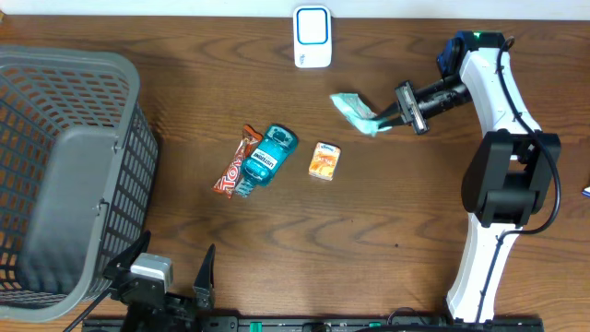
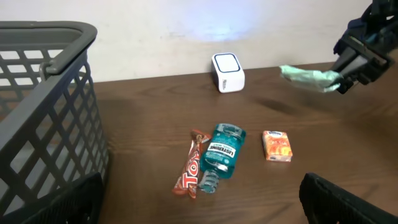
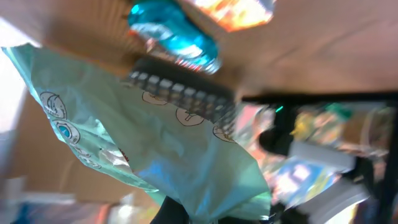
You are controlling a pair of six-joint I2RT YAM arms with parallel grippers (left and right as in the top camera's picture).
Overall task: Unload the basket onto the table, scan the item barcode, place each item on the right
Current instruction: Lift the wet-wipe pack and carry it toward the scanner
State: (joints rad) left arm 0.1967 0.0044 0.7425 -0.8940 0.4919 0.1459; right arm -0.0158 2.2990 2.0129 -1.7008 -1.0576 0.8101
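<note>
The right end effector (image 1: 391, 119) clamps one edge of the pale green soft plastic packet (image 1: 353, 109). It looks light and floppy.

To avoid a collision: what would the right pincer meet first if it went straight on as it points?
Likely the teal plastic mouthwash bottle, after skirting the orange cardboard carton; the right pincer is raised, so may clear both.
</note>
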